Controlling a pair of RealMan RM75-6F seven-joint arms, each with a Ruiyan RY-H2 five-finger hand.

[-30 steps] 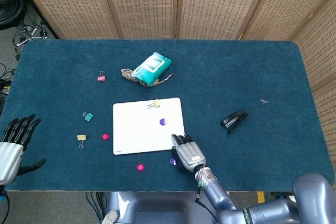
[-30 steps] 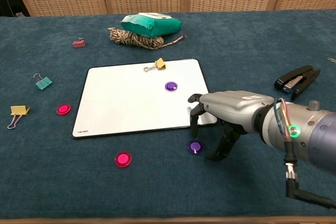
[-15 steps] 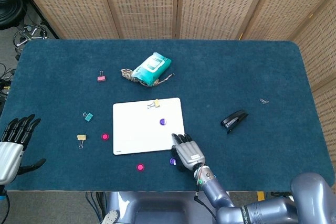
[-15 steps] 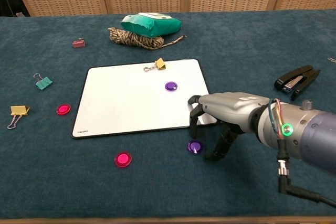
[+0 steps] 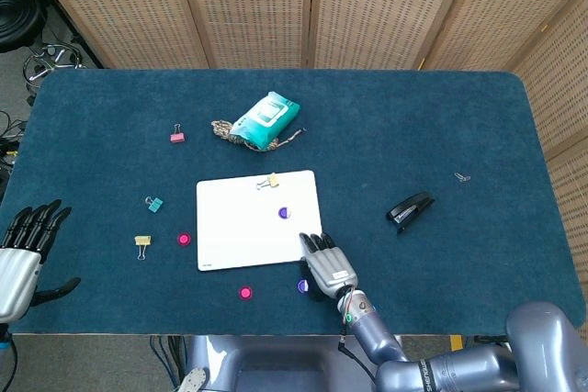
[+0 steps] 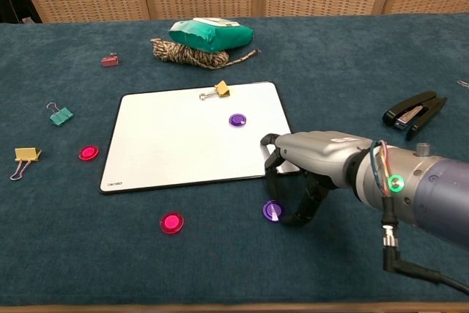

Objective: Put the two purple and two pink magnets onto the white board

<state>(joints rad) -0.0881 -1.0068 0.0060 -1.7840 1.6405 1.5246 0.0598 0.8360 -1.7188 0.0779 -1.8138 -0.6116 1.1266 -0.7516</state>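
Note:
The white board [image 5: 248, 227] [image 6: 176, 144] lies mid-table with one purple magnet [image 5: 283, 213] [image 6: 237, 119] on it. The other purple magnet [image 5: 301, 286] [image 6: 272, 210] lies on the cloth just off the board's near right corner. My right hand [image 5: 326, 268] [image 6: 315, 159] arches over that corner, fingers pointing down at the board edge and thumb beside the loose magnet, holding nothing. Two pink magnets lie on the cloth: one [image 5: 184, 239] [image 6: 88, 152] left of the board, one [image 5: 245, 293] [image 6: 171, 222] in front of it. My left hand [image 5: 23, 245] hovers open at the table's left edge.
A yellow binder clip [image 6: 220, 89] sits on the board's far edge. Behind the board lie a green wipes pack [image 6: 211, 33] and a coil of rope [image 6: 187, 54]. Coloured binder clips [image 6: 61, 114] lie at the left, and a black stapler [image 6: 415, 111] at the right.
My right hand has crept slightly left and lower around the loose purple magnet, which shifted a little toward me. The board and its clip moved a touch left. The left hand stayed put.

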